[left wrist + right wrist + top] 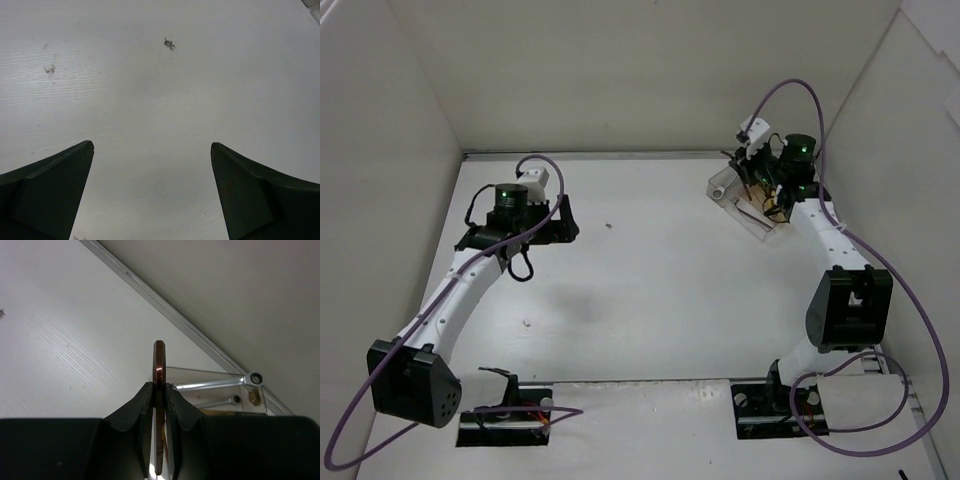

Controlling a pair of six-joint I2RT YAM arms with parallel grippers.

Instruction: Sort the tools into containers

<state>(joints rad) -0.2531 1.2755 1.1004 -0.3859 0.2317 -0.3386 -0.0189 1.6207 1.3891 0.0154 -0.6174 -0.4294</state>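
Overhead and wrist views: 2 robot arms (pixel 460 290) on 1 white table (pixel 150 85) w/ white walls (pixel 620 70) round it. Count: 2 tools, 1 box, 2 wrenches, 1 held strip, 2 purple cables (pixel 912 300).

The right tool (pixel 159 386) is clenched on a thin, flat copper-brown strip (pixel 159 357). The strip is seen edge-on, glossy, w/ its tip poking past the dark fingers (pixel 132 410). Can't tell which implement it is.

The box (pixel 723 187) is clear smoky plastic w/ angled walls and sits at the table's far right, near the back wall. From above, the right tool hangs directly over it. In the wrist view the box lies just beyond the fingertips, to the right.

Inside lie both wrenches, shiny silver metal, roughly parallel: an upper wrench (pixel 215 384) w/ a ring end and a lower wrench (pixel 215 402), partly hidden.

The left tool (pixel 152 144) is released, its 2 dark wedge-shaped fingers spread wide over bare, finely ridged table at far left, well apart from the box. 2 small dark specks (pixel 169 44) mark the table there.
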